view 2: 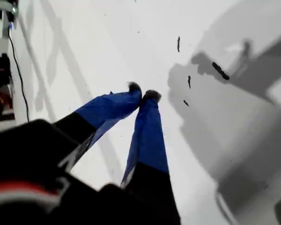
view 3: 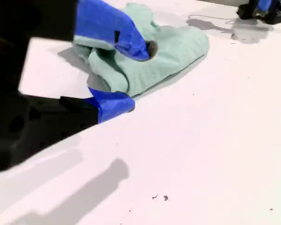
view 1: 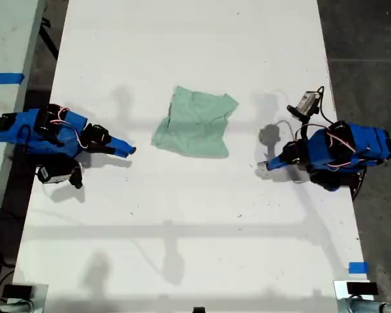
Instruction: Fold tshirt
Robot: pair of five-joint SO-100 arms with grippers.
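My first gripper (view 2: 144,96) is pinched closed on nothing and my second gripper (view 3: 138,75) is partly open (both off the cloth), so one careless grab could bunch the folded tshirt (view 1: 195,122) up.

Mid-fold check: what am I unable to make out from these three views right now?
- Tshirt: it is folded into a rough square, so its own folds hide the sleeves, collar and underside in every view.
- Second wrist view: a finger of my second end effector covers part of the tshirt.
- First wrist view: my first end effector is over bare table, with the tshirt out of frame.
- Exterior view: which arm is first cannot be told.
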